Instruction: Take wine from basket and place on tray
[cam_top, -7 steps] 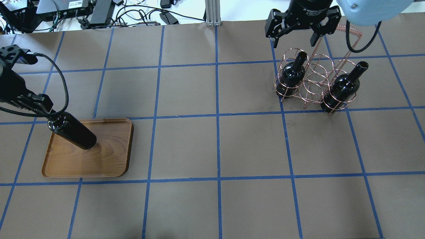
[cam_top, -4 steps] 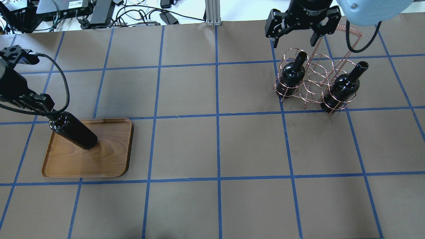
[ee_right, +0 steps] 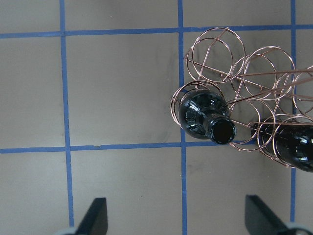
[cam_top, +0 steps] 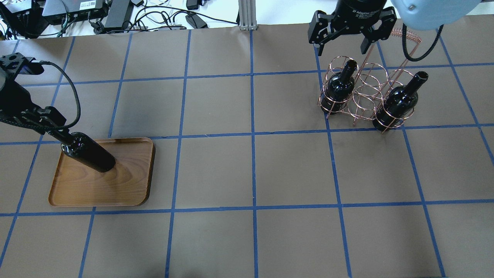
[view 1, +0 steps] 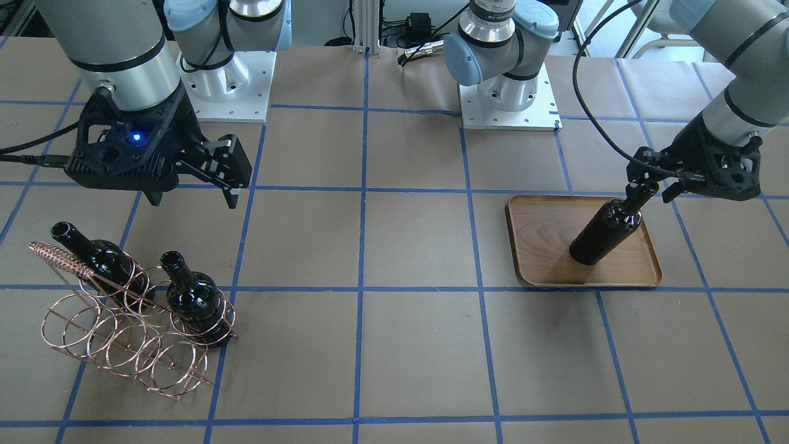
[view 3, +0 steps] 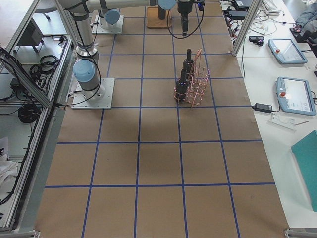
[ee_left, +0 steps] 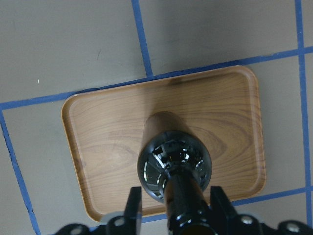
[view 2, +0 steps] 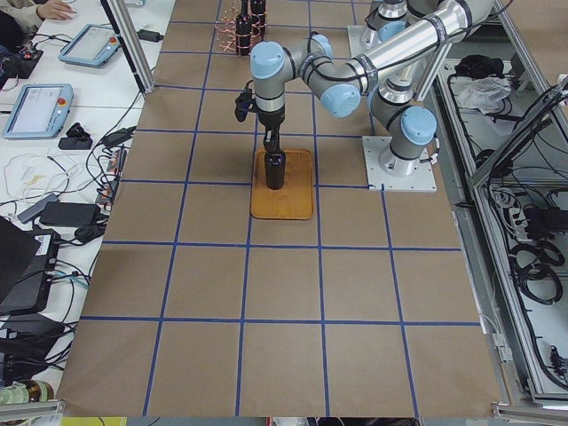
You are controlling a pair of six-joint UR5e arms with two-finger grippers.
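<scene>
And there it was: your glossy near-black glass wine bottle stood upright on the flat brown wooden tray. Its base was planted about the middle of the grain and its neck ran up into your left tool. In the left wrist view that tool's two fingers sat either side of the neck, drawn in close around it. Whether they truly pinched the glass, I couldn't tell. The tray lay flat on the brown paper-covered tabletop with its blue tape grid, over on the robot's left side.

Across on your right, well apart from the tray, the rose-gold wire basket of round rings stood on the tabletop, its coiled handle bar slanting above the rings. Two more dark bottles stood in it. One bottle was in a ring at the end nearer the tray, and the other bottle was in a ring at the far end, with wire rings between them.

Your right tool hung high over the basket, clear of the wire, its fingers spread wide apart. In its wrist view the nearer bottle's round mouth faced up at the camera.
</scene>
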